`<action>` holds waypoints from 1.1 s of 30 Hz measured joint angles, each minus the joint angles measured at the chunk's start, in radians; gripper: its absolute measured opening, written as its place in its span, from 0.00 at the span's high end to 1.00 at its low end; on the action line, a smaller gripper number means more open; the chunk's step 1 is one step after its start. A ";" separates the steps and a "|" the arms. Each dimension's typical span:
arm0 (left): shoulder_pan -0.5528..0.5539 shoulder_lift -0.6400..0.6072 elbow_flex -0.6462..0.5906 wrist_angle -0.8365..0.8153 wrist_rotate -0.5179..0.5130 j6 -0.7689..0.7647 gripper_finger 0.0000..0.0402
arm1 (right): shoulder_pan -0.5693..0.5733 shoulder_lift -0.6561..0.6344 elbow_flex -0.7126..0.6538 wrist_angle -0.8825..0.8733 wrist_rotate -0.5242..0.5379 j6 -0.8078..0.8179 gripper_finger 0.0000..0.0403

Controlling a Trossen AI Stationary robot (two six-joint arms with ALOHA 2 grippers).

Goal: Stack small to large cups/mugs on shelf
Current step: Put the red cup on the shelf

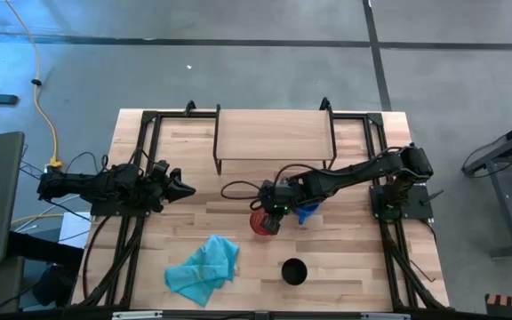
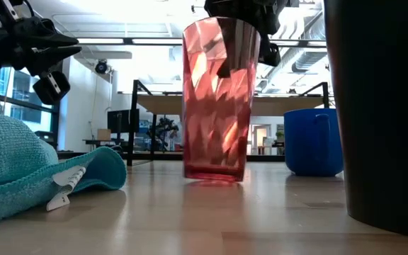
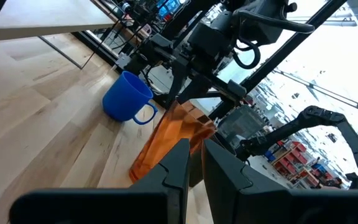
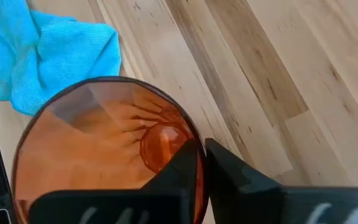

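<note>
Nearest, the black cup (image 1: 293, 271) waits alone. At mid-table the right gripper (image 1: 271, 210) pinches the red tumbler's (image 1: 263, 220) rim, one finger inside, apparently for lifting, the blue mug (image 1: 307, 213) just beside. Beyond stands the shelf (image 1: 274, 135); the left gripper (image 1: 178, 188), fingers together, idles aside.

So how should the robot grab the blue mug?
The blue mug stands upright on the table with its mouth open upward and its handle sticking out sideways. Probably best to come down from above and pinch the rim, one of the fingers inside, on a side away from the handle and the red tumbler nearby.
</note>
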 joint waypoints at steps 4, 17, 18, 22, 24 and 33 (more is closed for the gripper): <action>0.000 0.000 0.000 0.000 0.000 0.000 0.92 | 0.000 0.000 0.000 0.000 0.001 0.017 0.98; 0.000 0.000 0.000 -0.001 -0.004 0.001 0.92 | -0.012 -0.073 0.000 -0.005 0.004 0.070 1.00; 0.000 0.000 0.000 -0.001 -0.004 0.001 0.92 | -0.015 -0.080 0.000 -0.009 0.004 0.072 1.00; 0.000 0.000 0.000 -0.001 -0.004 0.000 0.92 | -0.030 -0.120 0.000 -0.019 0.007 0.085 1.00; 0.000 0.000 0.000 -0.001 -0.004 0.000 0.92 | -0.040 -0.142 0.000 -0.037 0.007 0.085 1.00; 0.000 0.000 0.000 -0.003 -0.025 0.003 0.92 | -0.126 -0.223 0.066 -0.192 0.032 0.053 1.00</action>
